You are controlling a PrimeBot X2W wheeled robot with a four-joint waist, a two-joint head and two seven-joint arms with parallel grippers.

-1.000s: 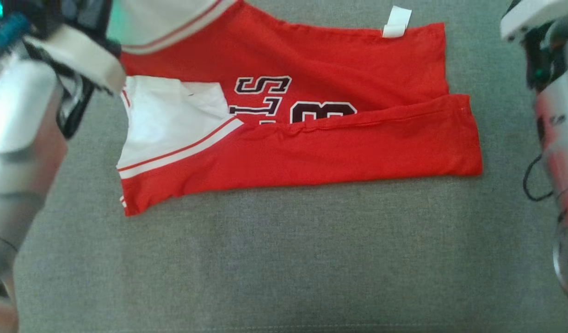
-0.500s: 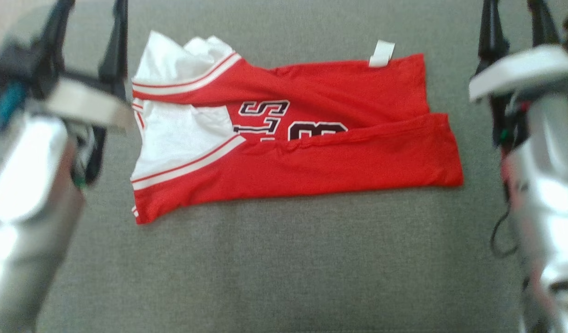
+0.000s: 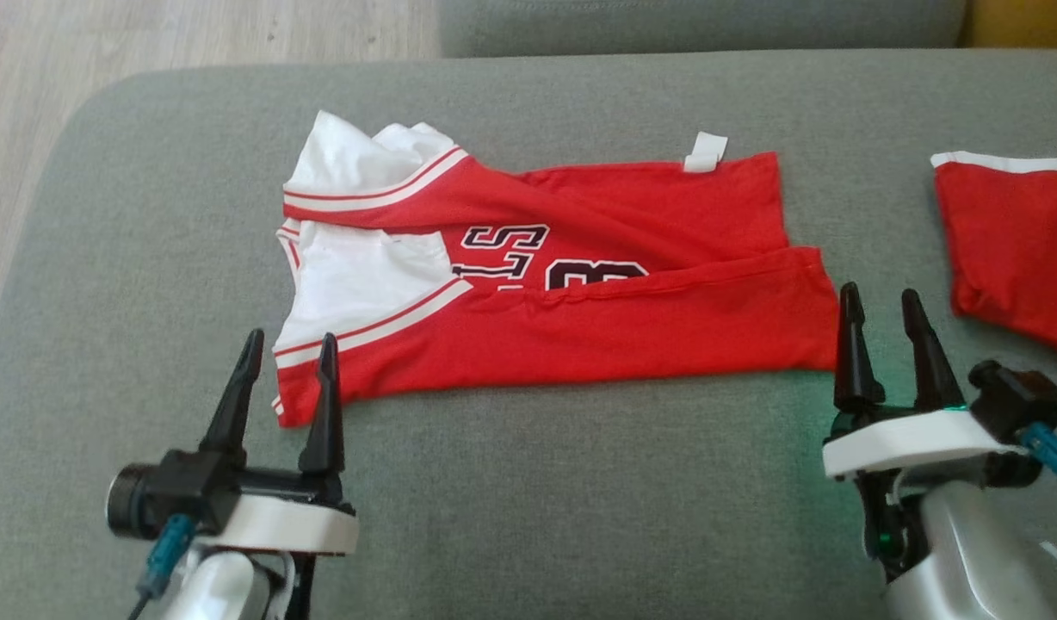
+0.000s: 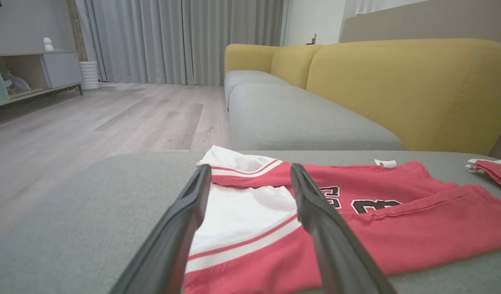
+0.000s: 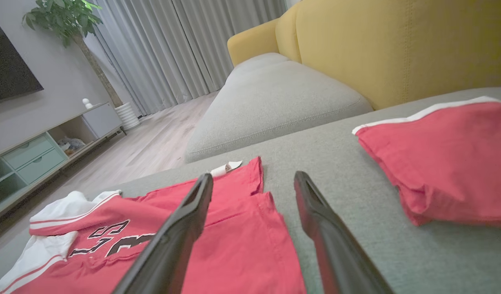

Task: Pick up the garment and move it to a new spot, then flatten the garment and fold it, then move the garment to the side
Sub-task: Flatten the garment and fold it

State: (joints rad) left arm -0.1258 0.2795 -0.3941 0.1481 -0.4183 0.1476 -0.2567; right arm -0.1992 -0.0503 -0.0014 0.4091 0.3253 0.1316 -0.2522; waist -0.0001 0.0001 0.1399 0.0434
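A red and white jersey (image 3: 580,284) lies folded lengthwise on the grey cushion (image 3: 528,482), dark lettering showing in the middle and a white tag at its far edge. My left gripper (image 3: 290,346) stands open at the jersey's near left corner, holding nothing; the left wrist view has the jersey (image 4: 356,228) between and beyond my left gripper (image 4: 250,171). My right gripper (image 3: 881,301) is open just off the jersey's right end. The right wrist view puts the jersey (image 5: 218,237) to the left of my right gripper (image 5: 253,177).
A second red garment (image 3: 1010,241) with a white band lies folded at the right, also the red garment (image 5: 446,163) in the right wrist view. A yellow sofa back (image 4: 397,90) rises behind. Wood floor (image 3: 193,34) lies beyond the cushion's far left edge.
The head camera has pulled back and tilted, so the whole picture shifted. Both arms have drawn back toward me, from alongside the jersey's ends to its near corners.
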